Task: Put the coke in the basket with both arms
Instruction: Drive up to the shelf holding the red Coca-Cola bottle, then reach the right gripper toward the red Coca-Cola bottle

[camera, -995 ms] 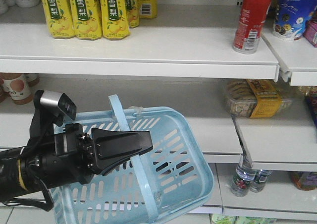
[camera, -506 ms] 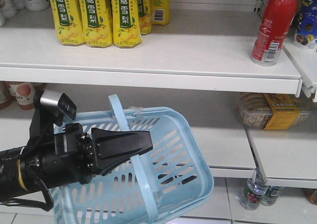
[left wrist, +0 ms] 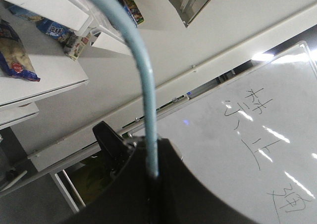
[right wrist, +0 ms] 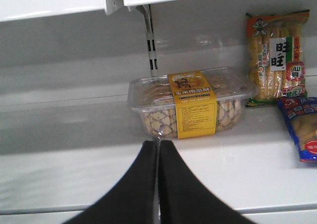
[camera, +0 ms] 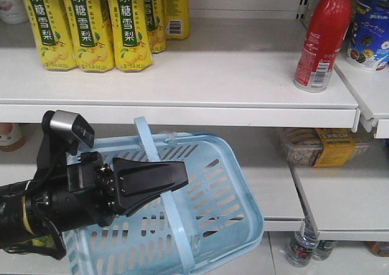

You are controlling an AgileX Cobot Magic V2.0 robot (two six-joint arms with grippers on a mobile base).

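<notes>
The coke [camera: 323, 36], a slim all-red bottle, stands upright at the right end of the upper shelf [camera: 182, 92]. Lower left, my left gripper [camera: 177, 179] is shut on the flat hoop handle [camera: 159, 184] of the pale blue basket [camera: 225, 208], which hangs tilted in front of the lower shelf. The left wrist view shows that handle [left wrist: 146, 85] pinched between the black jaws of the gripper [left wrist: 152, 173]. My right gripper [right wrist: 158, 143] is shut and holds nothing, its tips facing a clear box of biscuits [right wrist: 190, 105] on a shelf. It does not appear in the front view.
Several yellow pear-drink bottles [camera: 85, 25] line the upper shelf at left. A blue snack tub [camera: 371, 38] stands right of the coke. The biscuit box [camera: 322, 146] lies on the lower right shelf, with snack bags [right wrist: 277, 55] beside it. Water bottles [camera: 304, 244] sit low.
The shelves have shifted across the front view: they moved right and down, then back left. The coke now sits slightly lower and further left than half a second ago. The left gripper still holds the basket handle.
</notes>
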